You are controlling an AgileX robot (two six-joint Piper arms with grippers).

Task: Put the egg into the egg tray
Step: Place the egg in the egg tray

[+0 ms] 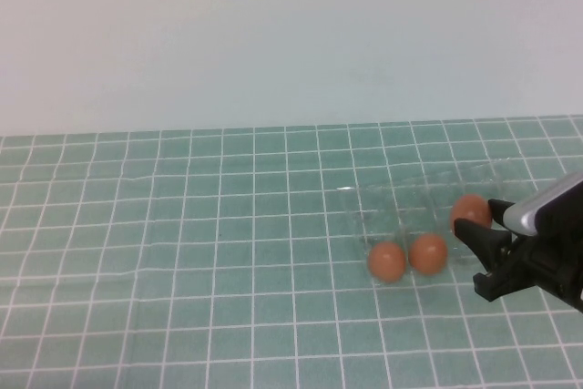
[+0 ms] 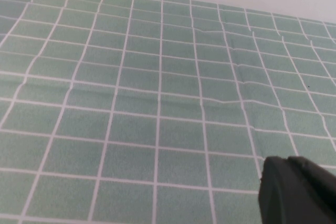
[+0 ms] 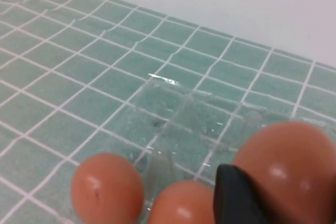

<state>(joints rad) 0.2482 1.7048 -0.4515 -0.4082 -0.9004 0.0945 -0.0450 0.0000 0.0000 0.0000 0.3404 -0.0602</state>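
Note:
The clear egg tray lies on the green checked cloth at the right. Two orange-brown eggs sit side by side in its near row. My right gripper is shut on a third egg and holds it over the tray's right end. In the right wrist view this held egg fills the corner beside one dark finger, with the two other eggs to its left and the tray beyond. My left gripper shows only in the left wrist view, over bare cloth.
The green cloth with a white grid covers the table up to a pale wall at the back. The cloth has faint creases. Nothing else stands on it.

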